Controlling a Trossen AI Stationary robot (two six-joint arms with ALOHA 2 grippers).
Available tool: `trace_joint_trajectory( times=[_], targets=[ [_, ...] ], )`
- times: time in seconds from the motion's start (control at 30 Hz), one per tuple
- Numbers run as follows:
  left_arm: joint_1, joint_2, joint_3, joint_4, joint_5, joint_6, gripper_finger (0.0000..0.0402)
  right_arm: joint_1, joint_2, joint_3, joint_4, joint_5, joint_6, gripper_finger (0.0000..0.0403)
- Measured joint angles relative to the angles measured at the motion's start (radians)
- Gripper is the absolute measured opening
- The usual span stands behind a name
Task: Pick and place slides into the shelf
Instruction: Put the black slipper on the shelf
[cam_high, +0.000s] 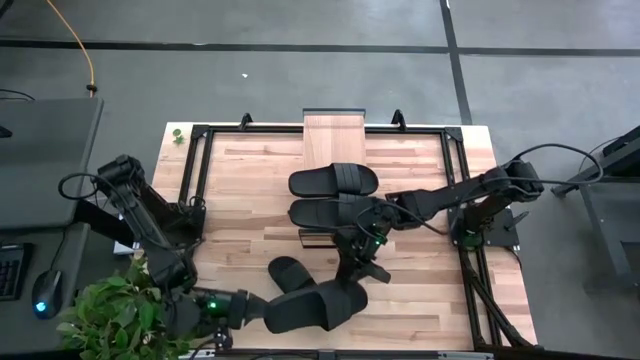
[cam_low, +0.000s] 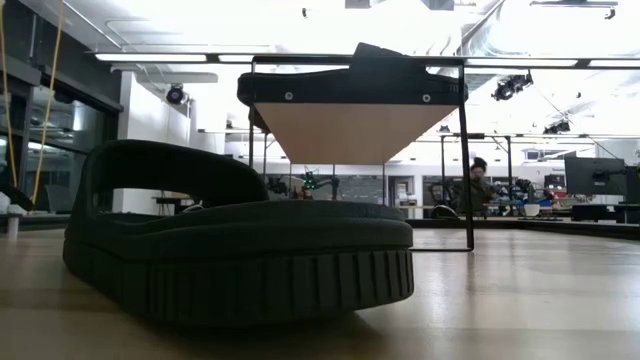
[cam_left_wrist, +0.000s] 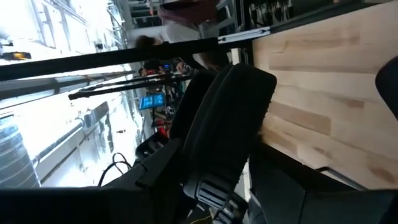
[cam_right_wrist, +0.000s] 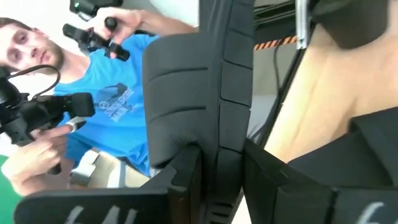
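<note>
Seen from above, we find four black slides on the light wood bench. The shelf, a narrow plank on a thin dark frame, stands at the middle of the bench's far edge. The farthest slide lies flat on top of the shelf; the second slide lies just nearer than it, the two close together.

The right gripper reaches in from the right side of the bench to a point just nearer than the second slide. In the right wrist view its jaws pinch the edge of a dark ribbed sole, the gripped slide, which stands on edge between the fingers. Beyond it a person in a blue shirt holds dark hand controllers.

The left gripper is held up at the near edge of the bench, beside a potted plant. In the left wrist view its jaws are part open at the end of the near slide, which is tilted up from the bench.

In the low view a slide rests sole-down on the bench close to the camera, and the shelf shows behind it with a dark slide lying on its plank.
</note>
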Motion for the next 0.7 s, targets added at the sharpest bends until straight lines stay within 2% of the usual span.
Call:
trace_joint_trajectory(
  times=[0.23, 0.37, 0.53, 0.7],
  targets=[
    [0.0, 0.027, 0.0, -0.004, -0.063, -0.007, 0.0168, -0.026, 0.0, 0.0, 0.027, 0.009, -0.002, 0.0073],
    [0.0, 0.026, 0.0, -0.002, -0.058, -0.016, 0.0143, -0.033, 0.0, 0.0, 0.035, 0.018, -0.002, 0.0073],
    [-0.002, 0.027, 0.0, 0.0, -0.106, -0.018, 0.0103, -0.032, -0.001, 0.0, 0.038, 0.081, -0.018, 0.0073],
    [-0.002, 0.027, 0.0, -0.013, -0.116, -0.025, 0.0097, -0.032, -0.002, 0.0, 0.052, 0.16, -0.025, 0.0073]
  ],
)
